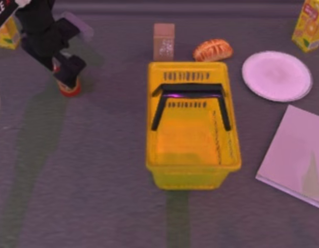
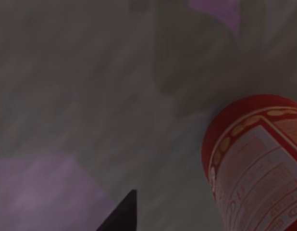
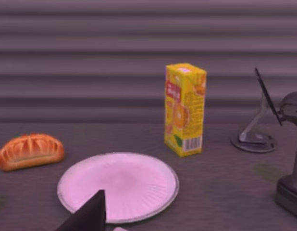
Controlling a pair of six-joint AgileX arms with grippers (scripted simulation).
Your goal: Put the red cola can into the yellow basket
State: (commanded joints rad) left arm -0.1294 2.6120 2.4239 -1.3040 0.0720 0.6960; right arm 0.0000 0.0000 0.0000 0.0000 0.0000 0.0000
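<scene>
Hovering right over the red cola can (image 1: 69, 89) at the top view's upper left, your left gripper (image 1: 66, 77) hides its fingers, so I can't tell the grip. Come in off-centre and you'll tip it, well short of the yellow basket (image 1: 191, 170).

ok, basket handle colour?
Black, on the yellow basket; the handle shows best in the top view.

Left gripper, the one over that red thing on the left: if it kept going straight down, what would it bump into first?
Most likely the red cola can. From above, the left gripper sits right over it, and the left wrist view shows the can close by. Whether they already touch is unclear.
</scene>
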